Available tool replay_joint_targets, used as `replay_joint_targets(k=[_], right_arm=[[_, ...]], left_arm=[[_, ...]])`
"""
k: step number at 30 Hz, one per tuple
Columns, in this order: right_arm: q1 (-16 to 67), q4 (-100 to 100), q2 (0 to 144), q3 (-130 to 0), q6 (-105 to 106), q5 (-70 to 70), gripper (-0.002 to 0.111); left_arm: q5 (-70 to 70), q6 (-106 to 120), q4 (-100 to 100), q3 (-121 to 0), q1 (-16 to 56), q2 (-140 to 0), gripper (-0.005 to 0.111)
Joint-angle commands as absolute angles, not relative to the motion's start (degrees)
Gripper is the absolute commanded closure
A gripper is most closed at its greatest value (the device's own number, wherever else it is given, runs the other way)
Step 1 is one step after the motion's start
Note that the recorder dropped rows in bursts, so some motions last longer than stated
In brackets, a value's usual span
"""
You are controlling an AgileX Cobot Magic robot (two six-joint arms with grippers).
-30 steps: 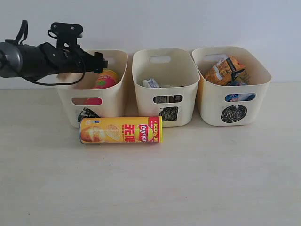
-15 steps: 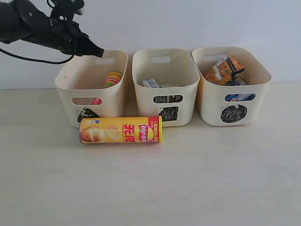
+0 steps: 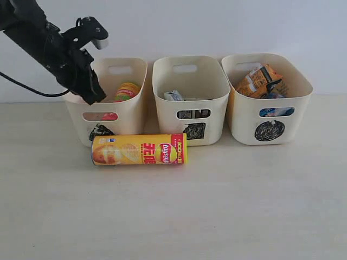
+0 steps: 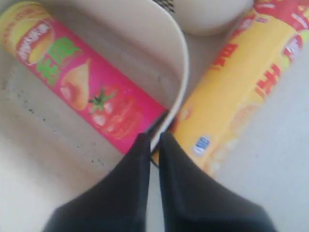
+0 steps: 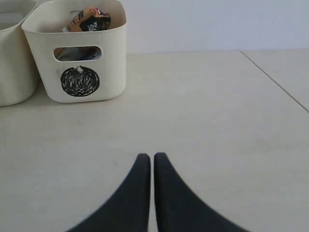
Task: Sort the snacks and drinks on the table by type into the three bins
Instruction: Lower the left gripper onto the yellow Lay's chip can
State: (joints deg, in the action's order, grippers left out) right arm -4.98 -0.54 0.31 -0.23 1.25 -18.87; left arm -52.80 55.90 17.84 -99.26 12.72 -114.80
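The yellow chip tube (image 3: pixel 139 149) lies on its side on the table (image 3: pixel 217 206), just in front of the left bin (image 3: pixel 132 116). Inside that bin rests the pink chip tube (image 3: pixel 126 91). My left gripper (image 3: pixel 95 98) points down over the bin's front-left rim, shut and empty. Its wrist view shows the shut gripper (image 4: pixel 153 137) above the bin rim (image 4: pixel 182 82), the pink tube (image 4: pixel 82 84) inside and the yellow tube (image 4: pixel 241 92) outside. The middle bin (image 3: pixel 168 122) holds cartons (image 3: pixel 174 96). The right bin (image 3: pixel 244 119) holds an orange bag (image 3: pixel 259 79). My right gripper (image 5: pixel 152 157) is shut over bare table.
The three bins stand in a row against the white back wall. In the right wrist view the circle-marked bin (image 5: pixel 111 58) sits far ahead, and a table edge line (image 5: pixel 275 82) runs off to one side. A blue bag (image 3: pixel 276 112) shows through the right bin's slot.
My left gripper went from open to shut. The arm swung up and back down to the left bin's front rim. The pink tube is still in the bin.
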Motion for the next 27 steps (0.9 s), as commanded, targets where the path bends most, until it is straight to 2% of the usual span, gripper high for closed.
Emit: replay_joint_targets(k=[1, 7, 13, 16, 17, 18, 21, 23, 27], right_arm=[[-5.2, -0.6, 0.0, 0.0, 1.2, -18.5, 0.108], [-5.2, -0.6, 0.0, 0.0, 1.2, -18.5, 0.108], [-5.2, -0.6, 0.0, 0.0, 1.2, -18.5, 0.108], [-5.2, -0.6, 0.0, 0.0, 1.2, -18.5, 0.108], [-5.2, -0.6, 0.0, 0.0, 1.2, -18.5, 0.108], [-5.2, -0.6, 0.0, 0.0, 1.2, -18.5, 0.108], [-5.2, -0.6, 0.0, 0.0, 1.2, -18.5, 0.108], [-5.2, -0.6, 0.0, 0.0, 1.2, -18.5, 0.108], [-5.2, -0.6, 0.0, 0.0, 1.2, -18.5, 0.108]], left_arm=[[-62.9, 61.9, 17.7, -99.6, 12.7, -113.9, 0.103], [-66.4, 64.9, 17.6, -97.7, 13.9, -113.9, 0.103], [-62.1, 69.2, 17.0, -96.1, 18.0, -114.4, 0.101], [-61.3, 70.6, 17.3, -96.1, 18.5, -114.5, 0.085], [-61.4, 71.2, 17.5, -96.1, 18.6, -114.7, 0.074], [-61.7, 71.7, 17.5, -96.1, 18.6, -115.2, 0.058], [-61.7, 71.7, 17.5, -96.1, 18.6, -116.4, 0.037], [-61.8, 71.7, 17.5, -96.0, 18.8, -117.8, 0.029], [-61.8, 72.9, 17.5, -96.0, 19.2, -120.3, 0.021]])
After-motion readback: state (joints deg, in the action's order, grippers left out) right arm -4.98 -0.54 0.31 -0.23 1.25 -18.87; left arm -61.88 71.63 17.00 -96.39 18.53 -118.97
